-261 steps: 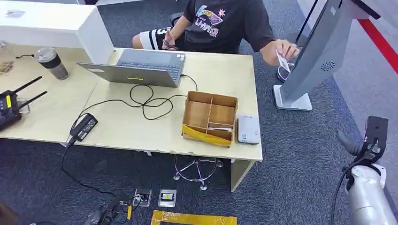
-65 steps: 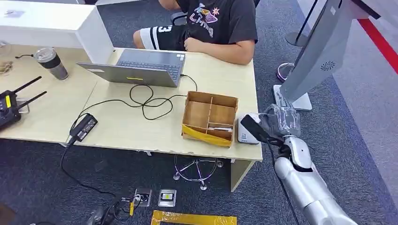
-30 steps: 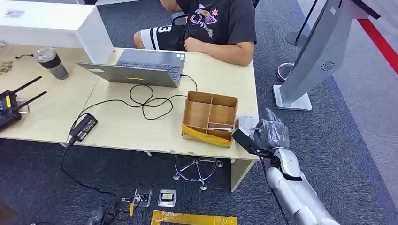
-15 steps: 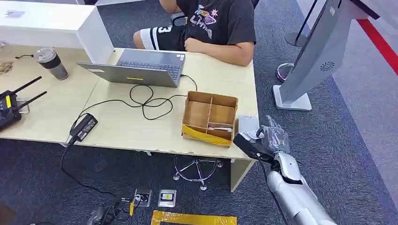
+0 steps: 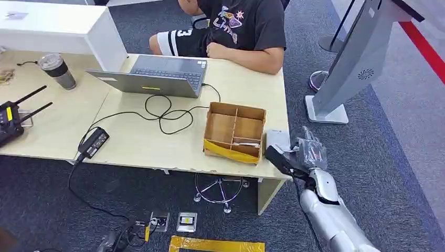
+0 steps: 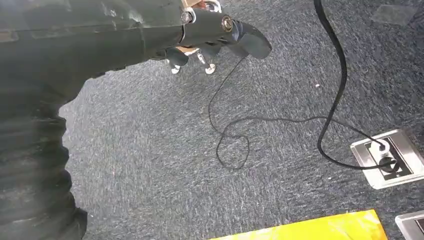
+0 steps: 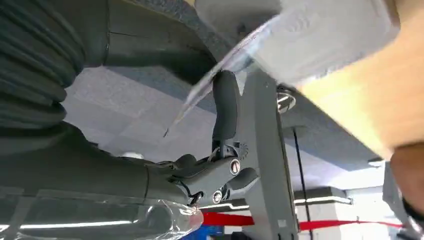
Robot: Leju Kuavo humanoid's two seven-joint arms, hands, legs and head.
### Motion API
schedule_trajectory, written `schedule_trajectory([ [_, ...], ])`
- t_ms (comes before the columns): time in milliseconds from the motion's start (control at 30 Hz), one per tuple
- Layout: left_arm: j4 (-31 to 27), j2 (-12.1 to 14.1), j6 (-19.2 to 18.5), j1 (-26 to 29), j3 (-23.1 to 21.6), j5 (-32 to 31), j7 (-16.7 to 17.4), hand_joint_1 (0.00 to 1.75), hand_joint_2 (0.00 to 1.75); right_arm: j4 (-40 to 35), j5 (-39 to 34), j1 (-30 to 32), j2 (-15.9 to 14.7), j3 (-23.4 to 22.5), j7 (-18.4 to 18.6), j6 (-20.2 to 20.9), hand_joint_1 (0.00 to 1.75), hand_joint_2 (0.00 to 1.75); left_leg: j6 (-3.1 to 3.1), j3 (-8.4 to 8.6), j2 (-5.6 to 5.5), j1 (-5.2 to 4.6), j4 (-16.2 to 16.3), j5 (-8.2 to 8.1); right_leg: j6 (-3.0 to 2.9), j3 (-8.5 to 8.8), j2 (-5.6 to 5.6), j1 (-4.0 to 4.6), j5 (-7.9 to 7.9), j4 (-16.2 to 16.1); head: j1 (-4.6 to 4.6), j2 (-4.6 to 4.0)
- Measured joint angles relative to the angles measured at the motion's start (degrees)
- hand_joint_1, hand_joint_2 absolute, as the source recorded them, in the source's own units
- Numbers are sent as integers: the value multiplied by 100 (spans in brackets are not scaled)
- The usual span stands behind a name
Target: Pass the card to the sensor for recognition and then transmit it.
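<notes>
The right hand [image 5: 307, 153] hides most of the sensor [image 5: 276, 139].

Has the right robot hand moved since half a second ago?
Yes, slightly. The right robot hand has drifted away from the cardboard box, toward the table's outer edge beside the white sensor.

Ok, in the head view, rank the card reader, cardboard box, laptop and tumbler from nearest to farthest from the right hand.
1. Card reader, right beside the right hand, at the table's corner.
2. Cardboard box, just left of the reader.
3. Laptop, at the far edge.
4. Tumbler, far left.
</notes>
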Motion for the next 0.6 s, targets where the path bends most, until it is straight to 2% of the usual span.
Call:
schedule_trajectory([
  [167,0,0,0,0,0,0,0,0,175,0,-39,-137,-30,-81,-22,-66,175,175,0,-1,0,0,1,0,0,-1,0,0,0,0,0,-2],
  [333,0,2,7,-1,0,-4,0,0,175,-142,-244,-372,-94,-247,-216,-621,175,175,0,-4,1,0,1,0,-1,-4,1,0,0,2,0,0],
  [467,0,0,9,0,0,-4,0,0,175,-431,-345,-683,-192,-405,-278,-538,175,175,0,-1,0,0,1,0,-1,-2,-2,0,0,1,0,-2],
  [600,0,0,9,0,0,-4,0,0,175,-638,-350,-714,-236,-500,-280,-611,175,175,0,-2,0,-1,1,0,-1,-2,0,-1,1,1,0,-2],
])
